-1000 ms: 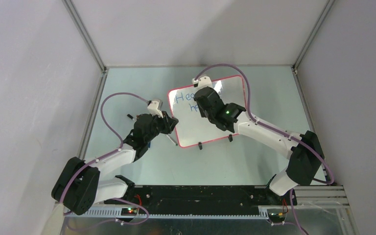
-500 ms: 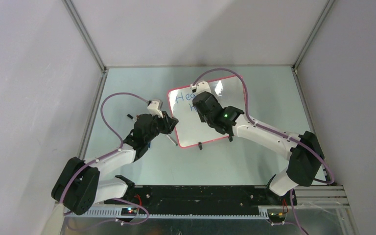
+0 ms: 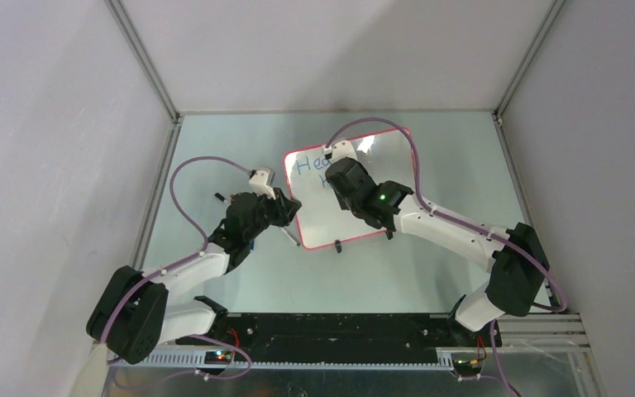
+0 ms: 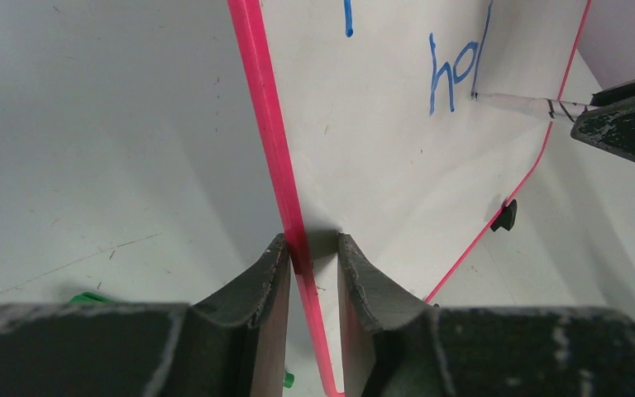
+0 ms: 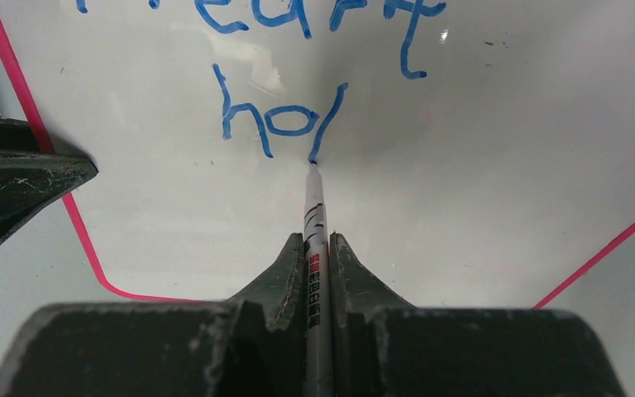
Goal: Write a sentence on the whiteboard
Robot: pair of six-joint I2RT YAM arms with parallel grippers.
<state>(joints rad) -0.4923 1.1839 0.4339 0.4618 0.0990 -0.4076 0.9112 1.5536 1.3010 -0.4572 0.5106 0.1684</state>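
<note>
The whiteboard (image 3: pixel 322 219) is pinched at its edge by the left gripper (image 4: pixel 312 248). A marker (image 5: pixel 315 207) clamped in the right gripper (image 5: pixel 317 241) seemingly touches the sentence (image 5: pixel 281 120).

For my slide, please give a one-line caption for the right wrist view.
Right gripper holds a marker, its tip at the end of the blue lettering "hol" on the red-framed whiteboard.

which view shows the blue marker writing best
Right wrist: the blue handwritten marker lettering sits head-on and close, "hol" readable. Left wrist shows part of it at a steep slant. Top external shows faint tiny letters, partly hidden behind the right arm.
</note>
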